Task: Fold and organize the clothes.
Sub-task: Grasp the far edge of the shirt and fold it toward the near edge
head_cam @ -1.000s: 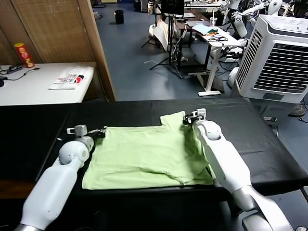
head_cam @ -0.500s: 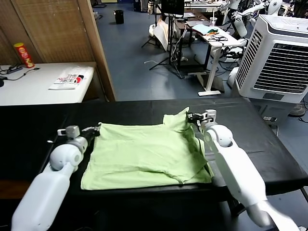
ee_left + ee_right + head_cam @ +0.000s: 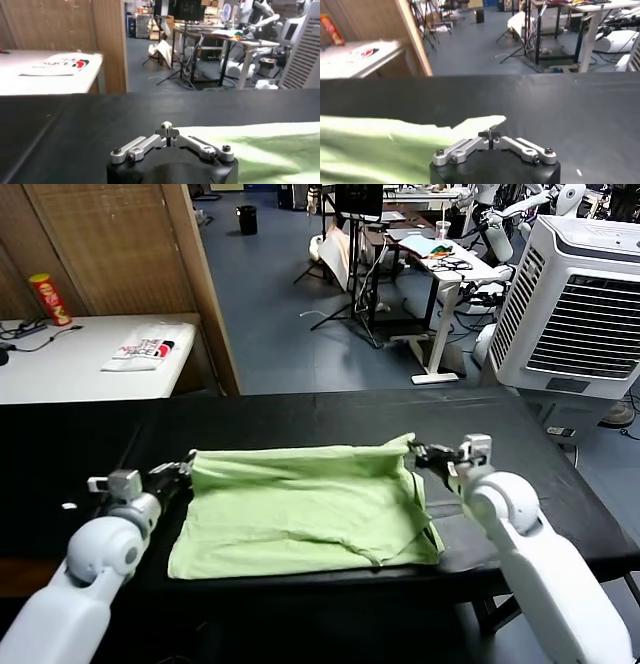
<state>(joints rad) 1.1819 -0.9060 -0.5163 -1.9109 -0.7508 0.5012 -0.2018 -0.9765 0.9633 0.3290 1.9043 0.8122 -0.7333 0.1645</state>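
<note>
Folding looks mid-step here: the green polo shirt (image 3: 300, 509) lies on the black desk (image 3: 300, 414) with its far edge lifted and stretched between both arms, left gripper (image 3: 178, 472) pinched on one corner, right gripper (image 3: 425, 454) clamped on the other. Next move is probably carrying that edge evenly toward the near hem. Both forearms reach out low, spread wide.

Bare black table (image 3: 300, 412) runs along the far side of the light-green polo shirt (image 3: 300, 509), and more lies open at both ends. The left gripper (image 3: 183, 471) and right gripper (image 3: 417, 452) (each pinching a far corner) flank the shirt, their forearms filling the near corners.
</note>
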